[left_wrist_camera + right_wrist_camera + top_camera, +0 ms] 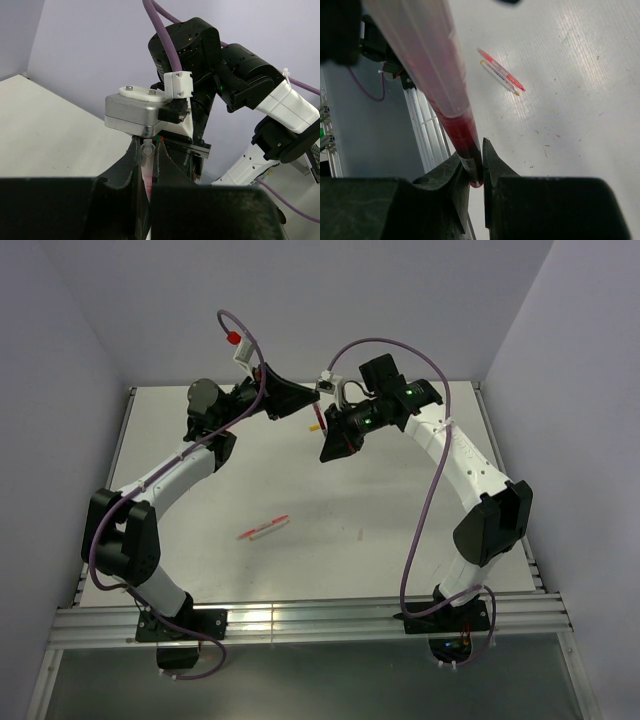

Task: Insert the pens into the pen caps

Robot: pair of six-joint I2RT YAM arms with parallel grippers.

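The right gripper is shut on a red pen, and its fingers pinch the pen's dark-red end. From there the barrel runs up and left, turning paler pink and blurred as it nears the lens. The top edge of the view cuts it off, so its far end cannot be seen. Beyond the fingers two stick pens (one red, one white) lie side by side on the table, their long axes slanting up and left.

The left gripper is closed on a thin pink pen. The pen stands upright between the fingertips with a whitish tip just clear of them, and the fingers hide the rest. The right arm's wrist looms just beyond the tip.

The top view shows the left gripper and right gripper meeting over the far middle of the table. There the stick pens lie well apart from both, nearer the bases. Part of a red pen shows between the black gripper bodies. A yellowish bit sits just beside the right gripper, too small to identify.
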